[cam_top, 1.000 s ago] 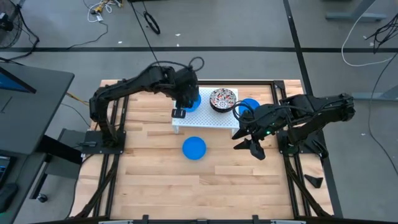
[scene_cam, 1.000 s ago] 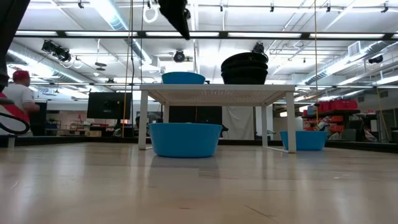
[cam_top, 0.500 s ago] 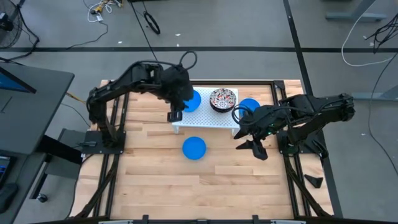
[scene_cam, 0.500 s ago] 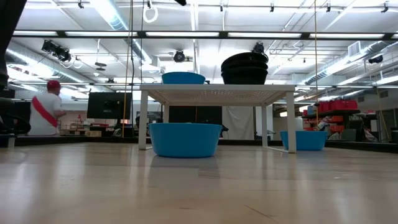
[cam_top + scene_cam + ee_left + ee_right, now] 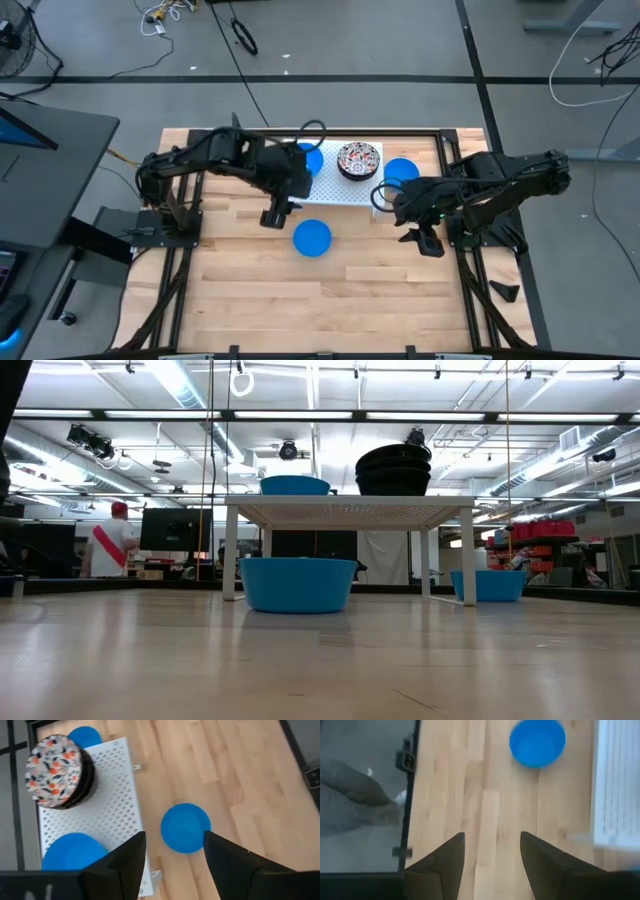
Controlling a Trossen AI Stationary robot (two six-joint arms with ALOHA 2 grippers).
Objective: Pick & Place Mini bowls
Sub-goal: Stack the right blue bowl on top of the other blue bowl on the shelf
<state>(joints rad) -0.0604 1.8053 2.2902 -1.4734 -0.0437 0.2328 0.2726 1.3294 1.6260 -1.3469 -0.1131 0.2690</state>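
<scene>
Low view: person (image 5: 110,540) only here — both tools (image 5: 172,865) (image 5: 490,857) apart, empty.

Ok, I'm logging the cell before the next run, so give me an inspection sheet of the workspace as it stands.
Surface: wooden table, bare boards in front.
Job's things: one blue bowl and the stacked patterned bowls on the white rack; a second blue bowl on the table in front of the rack; a third blue bowl on the table at the rack's right end.
Clutter: nothing seen.
Grippers: left gripper open and empty, off the rack's front left corner; right gripper open and empty, over the table's right side.
Cables: loose cables on the floor behind.
Surroundings: a person far behind.
</scene>
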